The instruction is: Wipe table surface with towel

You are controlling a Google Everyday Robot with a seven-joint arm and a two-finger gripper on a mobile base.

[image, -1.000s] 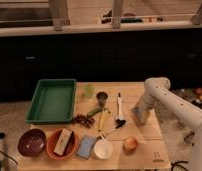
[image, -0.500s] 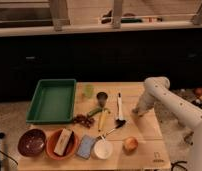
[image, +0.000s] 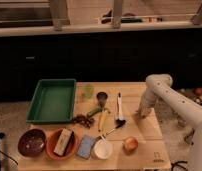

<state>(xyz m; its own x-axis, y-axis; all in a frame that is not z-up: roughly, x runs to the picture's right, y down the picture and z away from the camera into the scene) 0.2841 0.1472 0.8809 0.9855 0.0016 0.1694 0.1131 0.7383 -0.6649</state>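
The table surface [image: 144,132] is a light tan wooden top in the middle of the camera view. My gripper [image: 143,113] is at the end of the white arm that reaches in from the right. It points down at the table's right side, just right of a white-handled brush [image: 119,107], and is low on or just above the wood. I see no pale grey-blue towel; if there is one under the gripper, it is hidden.
A green tray [image: 51,100] stands at the back left. A dark bowl [image: 31,142], an orange bowl [image: 61,143], a blue pad [image: 86,146], a white bowl [image: 102,149] and an orange fruit [image: 129,144] line the front. Cups [image: 88,90], a banana [image: 103,119] and a ladle [image: 111,131] lie mid-table.
The gripper has risen a little over about the same spot on the table. The other objects have not moved.
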